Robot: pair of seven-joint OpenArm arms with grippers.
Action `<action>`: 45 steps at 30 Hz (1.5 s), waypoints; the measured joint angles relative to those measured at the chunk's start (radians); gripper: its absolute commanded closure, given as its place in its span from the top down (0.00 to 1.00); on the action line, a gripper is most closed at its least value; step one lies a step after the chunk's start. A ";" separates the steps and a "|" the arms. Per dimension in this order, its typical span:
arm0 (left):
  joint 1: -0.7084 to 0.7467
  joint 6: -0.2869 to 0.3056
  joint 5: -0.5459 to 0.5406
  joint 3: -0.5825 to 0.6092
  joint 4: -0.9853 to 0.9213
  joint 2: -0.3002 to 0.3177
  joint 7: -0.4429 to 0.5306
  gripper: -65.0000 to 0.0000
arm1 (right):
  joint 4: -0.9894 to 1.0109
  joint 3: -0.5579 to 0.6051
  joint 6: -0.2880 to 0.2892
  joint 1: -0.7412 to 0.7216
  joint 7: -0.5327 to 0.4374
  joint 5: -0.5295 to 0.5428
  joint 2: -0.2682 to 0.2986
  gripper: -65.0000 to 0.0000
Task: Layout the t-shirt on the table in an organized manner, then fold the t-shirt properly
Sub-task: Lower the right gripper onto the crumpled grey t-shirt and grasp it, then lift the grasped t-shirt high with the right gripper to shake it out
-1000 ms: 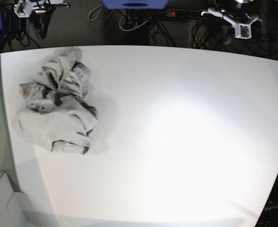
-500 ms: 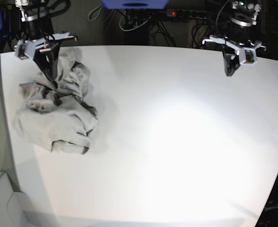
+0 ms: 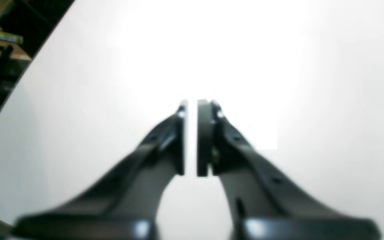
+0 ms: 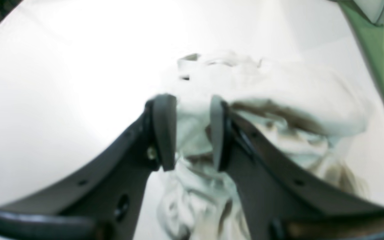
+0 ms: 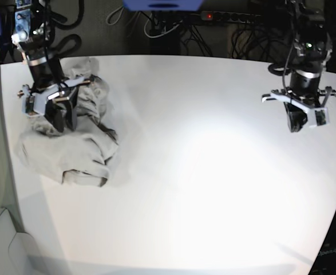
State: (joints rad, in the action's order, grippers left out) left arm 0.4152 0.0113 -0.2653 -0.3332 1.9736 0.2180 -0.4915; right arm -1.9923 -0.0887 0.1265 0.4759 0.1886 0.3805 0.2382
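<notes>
The t-shirt (image 5: 70, 146) lies crumpled in a light grey-beige heap at the far left of the white table (image 5: 202, 172). My right gripper (image 5: 62, 121) hangs over the heap's upper part, pointing down. In the right wrist view its jaws (image 4: 188, 100) stand open, with folds of the t-shirt (image 4: 278, 96) showing between and below them; whether the fingertips touch the cloth I cannot tell. My left gripper (image 5: 297, 125) hovers over bare table at the far right. In the left wrist view it (image 3: 192, 104) shows a narrow gap with only the table (image 3: 278, 50) behind it.
Cables and a power strip (image 5: 213, 16) run along the floor behind the table's far edge. A pale bin or box corner (image 5: 2, 240) sits below the table's left edge. The shirt lies close to that left edge.
Both arms came forward from behind the far edge. The right one has moved out over the shirt heap, the left one further over the table. Both grippers went from shut to parted.
</notes>
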 measured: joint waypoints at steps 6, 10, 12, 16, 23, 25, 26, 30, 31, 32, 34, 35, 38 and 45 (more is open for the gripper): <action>-0.048 0.000 0.000 0.003 0.006 -0.001 -0.024 0.41 | 0.001 0.000 0.000 -0.103 0.143 0.000 0.000 0.32; -0.061 0.000 -0.002 0.001 0.005 -0.019 -0.029 0.41 | 0.003 0.000 0.000 -0.160 0.215 0.000 0.000 0.32; -0.063 0.000 -0.001 0.001 0.005 -0.019 -0.029 0.41 | 0.003 0.000 0.000 -0.164 0.252 -0.002 0.000 0.32; -0.064 0.000 0.002 0.002 0.001 -0.019 -0.029 0.41 | 0.006 0.000 0.000 -0.164 0.310 -0.002 0.000 0.37; -0.064 0.000 0.002 0.003 0.000 -0.019 -0.029 0.41 | 0.005 -0.039 0.000 -0.118 0.324 -0.002 -0.006 0.50; -0.064 0.000 0.002 0.003 -0.002 -0.019 -0.029 0.41 | 0.006 -0.056 0.000 -0.100 0.329 -0.005 -0.006 0.50; -0.064 0.000 0.002 0.003 -0.002 -0.019 -0.029 0.41 | 0.006 -0.059 0.000 -0.098 0.333 -0.005 -0.006 0.50; -0.064 0.000 0.002 0.003 -0.002 -0.019 -0.029 0.41 | 0.006 -0.061 0.000 -0.098 0.324 -0.005 -0.006 0.50; -0.064 0.000 0.002 0.003 -0.002 -0.019 -0.029 0.41 | 0.006 -0.061 0.000 -0.094 0.324 -0.005 -0.006 0.50; -0.063 0.000 0.002 0.003 -0.002 -0.019 -0.029 0.41 | 0.006 -0.061 0.000 -0.092 0.328 -0.005 -0.006 0.50; -0.064 0.000 0.002 0.004 -0.002 -0.019 -0.029 0.41 | 0.015 -0.060 0.000 -0.096 0.330 -0.001 -0.007 0.50; -0.064 0.000 0.002 0.003 -0.002 -0.019 -0.029 0.41 | 0.024 -0.060 0.000 -0.099 0.324 0.002 -0.011 0.50; -0.064 0.000 0.001 0.002 -0.003 -0.019 -0.029 0.41 | 0.041 -0.058 0.000 -0.101 0.327 -0.001 -0.032 0.50; -0.064 0.000 0.002 0.001 -0.003 -0.019 -0.029 0.41 | 0.043 -0.036 0.000 -0.156 0.328 -0.002 -0.033 0.50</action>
State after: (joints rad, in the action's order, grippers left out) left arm 0.3515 0.0113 -0.2630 -0.3325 1.9709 0.1993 -0.5205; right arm -1.9495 -0.1249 0.1268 0.3195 0.5171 0.3786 0.2054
